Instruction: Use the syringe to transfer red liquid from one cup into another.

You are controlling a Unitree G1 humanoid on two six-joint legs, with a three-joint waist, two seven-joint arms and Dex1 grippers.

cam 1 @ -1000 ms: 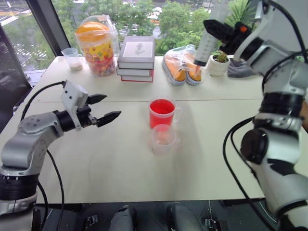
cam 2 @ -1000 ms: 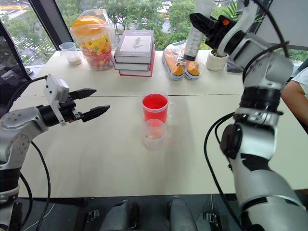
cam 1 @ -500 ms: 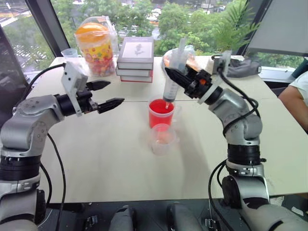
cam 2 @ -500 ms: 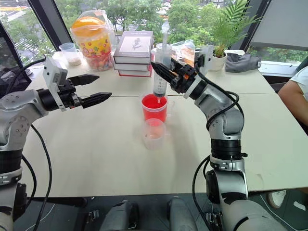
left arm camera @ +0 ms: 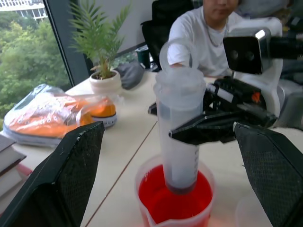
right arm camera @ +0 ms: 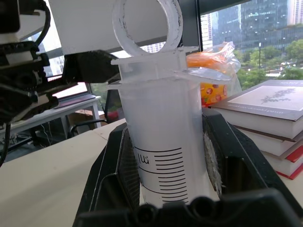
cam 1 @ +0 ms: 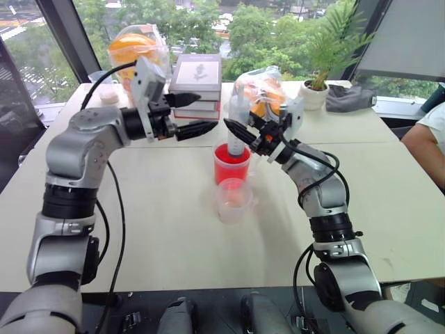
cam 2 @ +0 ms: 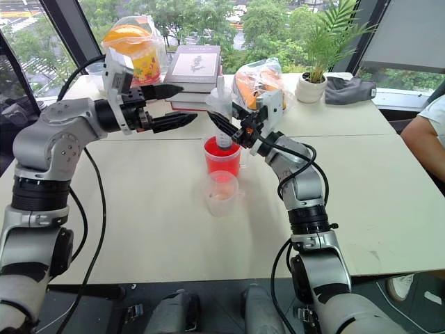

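The syringe [cam 1: 238, 127] stands upright with its lower end down in the red liquid [left arm camera: 158, 203] of the handled cup [cam 1: 231, 165]. Its ring-topped plunger is pushed in, and the barrel [right arm camera: 163, 142] looks colourless. My right gripper [cam 1: 240, 132] is shut on the barrel, reaching in from the right. To the left of the syringe and slightly above the cup's rim, my left gripper [cam 1: 207, 113] hangs open, with a wide gap between its fingers [left arm camera: 61, 179]. The shorter clear cup [cam 1: 234, 200] stands just in front of the red one.
Along the table's far edge stand a stack of books [cam 1: 197, 78], a candy jar [cam 1: 132, 50], a bag with orange shoes [cam 1: 263, 89], a potted plant [cam 1: 316, 89] and a grey cloth [cam 1: 351, 96]. A person [cam 1: 432, 132] sits at the right.
My right arm swung down and left from high up, lowering the syringe into the red cup. My left gripper rose and moved right toward the syringe, staying open.
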